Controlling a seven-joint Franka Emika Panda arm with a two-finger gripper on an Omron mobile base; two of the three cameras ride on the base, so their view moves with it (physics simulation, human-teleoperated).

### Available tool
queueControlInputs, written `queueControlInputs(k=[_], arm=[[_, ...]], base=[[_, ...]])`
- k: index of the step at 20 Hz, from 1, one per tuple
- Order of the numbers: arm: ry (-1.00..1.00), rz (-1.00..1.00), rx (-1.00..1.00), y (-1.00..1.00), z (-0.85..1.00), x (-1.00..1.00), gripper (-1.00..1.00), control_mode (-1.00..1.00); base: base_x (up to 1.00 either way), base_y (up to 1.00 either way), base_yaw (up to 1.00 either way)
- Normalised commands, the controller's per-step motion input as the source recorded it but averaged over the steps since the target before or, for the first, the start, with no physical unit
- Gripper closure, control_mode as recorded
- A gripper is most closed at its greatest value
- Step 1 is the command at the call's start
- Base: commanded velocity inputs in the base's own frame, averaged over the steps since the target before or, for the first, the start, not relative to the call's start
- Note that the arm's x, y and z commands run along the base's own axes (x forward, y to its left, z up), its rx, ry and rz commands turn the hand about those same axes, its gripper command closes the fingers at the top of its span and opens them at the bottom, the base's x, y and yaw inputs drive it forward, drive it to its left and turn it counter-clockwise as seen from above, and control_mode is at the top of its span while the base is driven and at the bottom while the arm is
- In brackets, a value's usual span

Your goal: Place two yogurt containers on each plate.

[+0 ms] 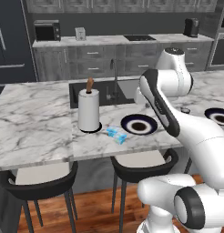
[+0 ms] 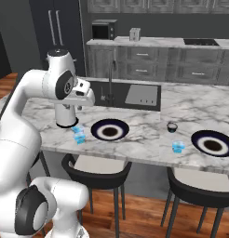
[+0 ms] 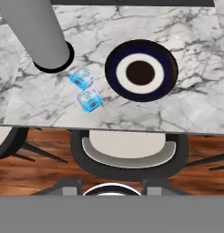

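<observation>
Two yogurt containers (image 3: 82, 78) (image 3: 89, 100) lie side by side on the marble island, between the paper-towel roll and a dark plate (image 3: 141, 70) with a white ring. The same pair (image 2: 79, 134) (image 1: 116, 134) sits left of that plate (image 2: 110, 130) (image 1: 139, 125). A third yogurt container (image 2: 178, 147) stands near the front edge, left of the second plate (image 2: 212, 143) (image 1: 218, 116). Both plates are bare. My gripper (image 3: 111, 185) (image 2: 87, 99) hangs open and empty high above the counter, looking down on the pair of containers.
A tall paper-towel roll (image 1: 89, 111) (image 3: 45, 36) on a black base stands just left of the containers. A small dark cup (image 2: 171, 126) sits between the plates. A sink with a faucet (image 1: 114, 75) lies behind. Stools (image 3: 129, 152) stand under the front edge.
</observation>
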Motion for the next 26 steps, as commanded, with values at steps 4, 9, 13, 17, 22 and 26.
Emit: queueControlInputs(k=[4,9,13,17,22,26], arm=[[0.00,0.03,-0.07,0.03,-0.04,-0.16,-1.00,-1.00],[0.02,0.22,-0.17,0.11,-0.22,-0.32,-1.00,-1.00],[0.04,0.40,-0.03,0.00,-0.23,-0.26,-1.00,-1.00],[0.00,0.55,0.00,0.00,-0.24,-0.06,-1.00,-1.00],[0.00,0.42,-0.02,0.13,-0.36,0.07,-1.00,-1.00],[0.00,0.22,-0.06,0.24,-0.41,0.25,-1.00,-1.00]], base=[[0.00,0.00,0.00],[0.00,0.00,0.00],[0.00,0.00,0.00],[0.00,0.00,0.00],[0.00,0.00,0.00],[0.00,0.00,0.00]])
